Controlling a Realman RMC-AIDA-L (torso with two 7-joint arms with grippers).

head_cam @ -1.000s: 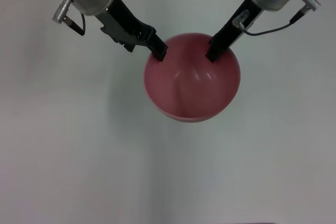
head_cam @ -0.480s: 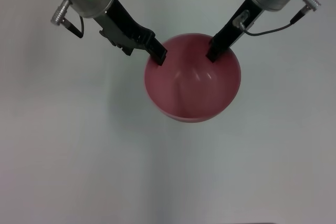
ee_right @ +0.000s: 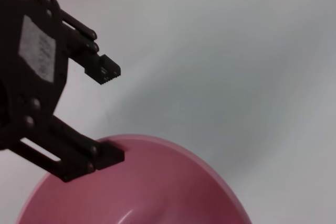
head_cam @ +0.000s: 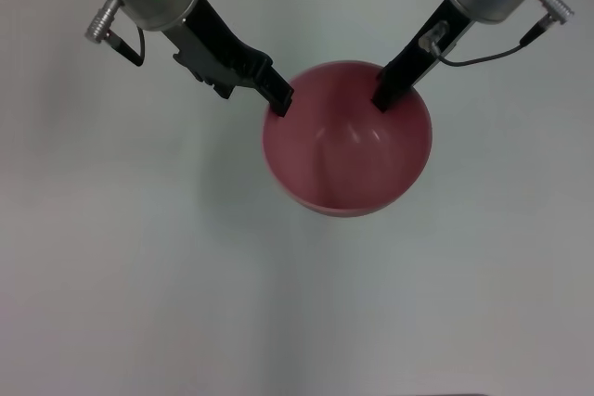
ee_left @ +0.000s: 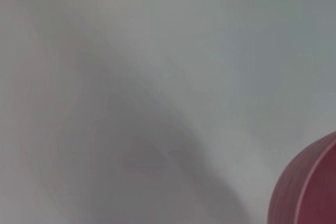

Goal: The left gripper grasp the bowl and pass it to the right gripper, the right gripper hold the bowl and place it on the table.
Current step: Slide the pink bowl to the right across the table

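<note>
Bowl (head_cam: 348,141), pink, deep, held clear of the table (head_cam: 139,257), its shadow falling on the white surface below; no contact with the tabletop visible

Right gripper (head_cam: 388,95): at the bowl's far rim on the right side, slim fingers reaching down over the edge; judged clamped on the rim, since it appears to be the only support

Left gripper (ee_right: 107,114): at the far rim on the left side, jaws spread wide in the right wrist view, one finger lying at the rim's edge, the other off above it, nothing gripped

Key relation: bowl hangs below and forward of the right gripper, mouth up, table directly beneath; handover judged done, lowering onto the table remaining
</note>
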